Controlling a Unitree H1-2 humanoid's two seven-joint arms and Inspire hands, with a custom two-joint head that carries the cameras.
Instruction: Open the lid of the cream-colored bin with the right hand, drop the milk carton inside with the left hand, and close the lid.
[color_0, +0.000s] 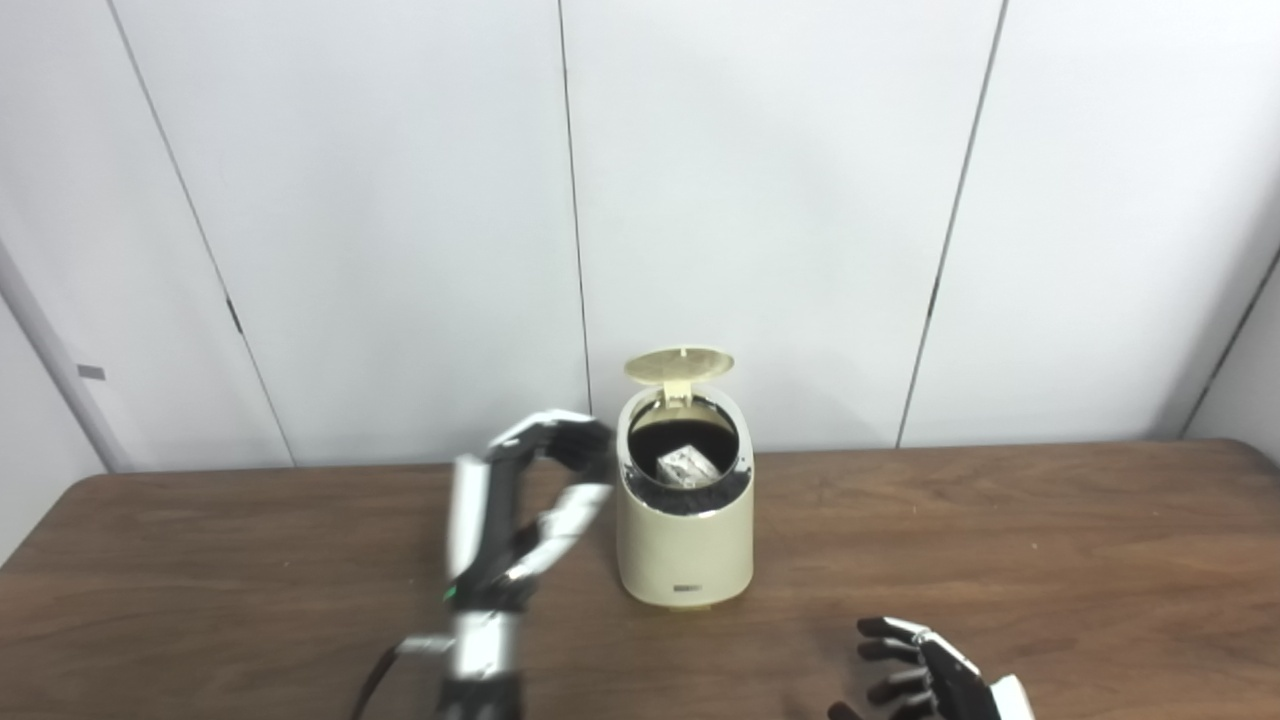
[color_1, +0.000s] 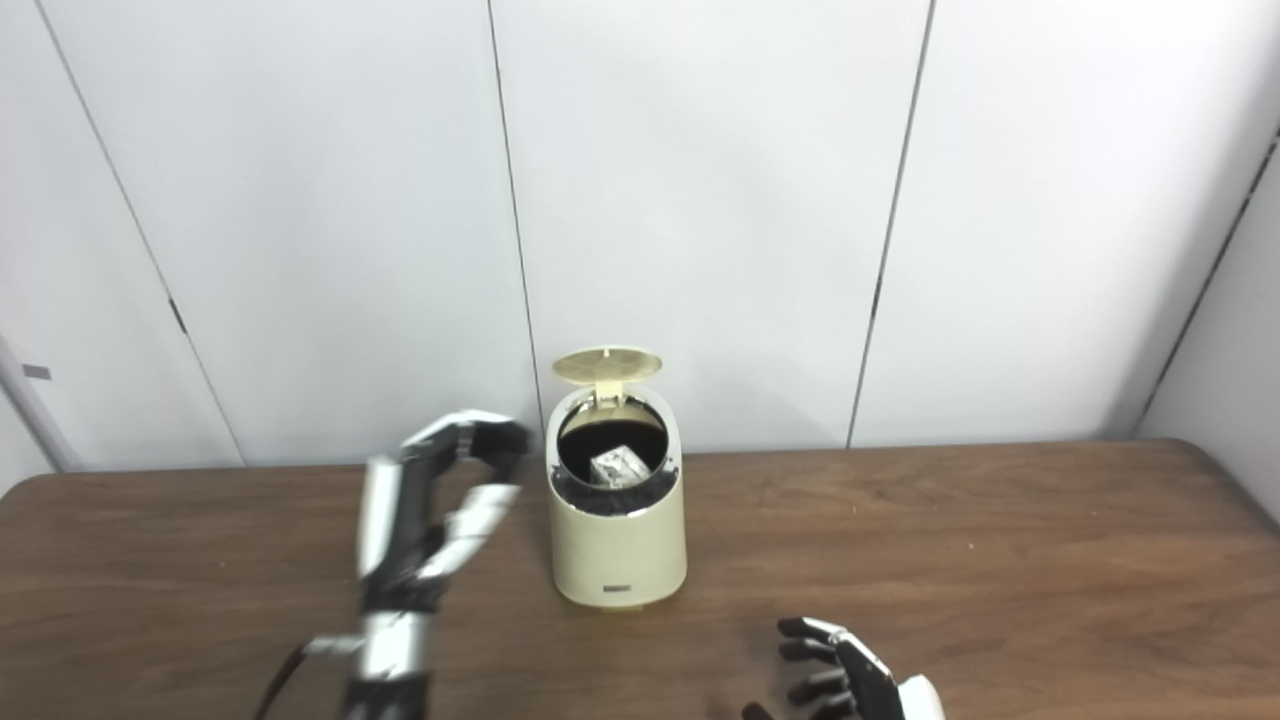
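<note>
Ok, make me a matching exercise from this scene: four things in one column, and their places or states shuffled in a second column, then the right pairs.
Things:
1. round cream-coloured lid
2. crumpled silvery-white milk carton
3. left hand
4. right hand

Places or states:
A. low near the front edge of the brown wooden table, holding nothing
B. raised beside the cream-coloured plastic bin, fingers apart, empty
C. tipped up at the back of the bin
D. lying inside the bin's dark opening

Pairs: 1-C, 2-D, 3-B, 4-A
</note>
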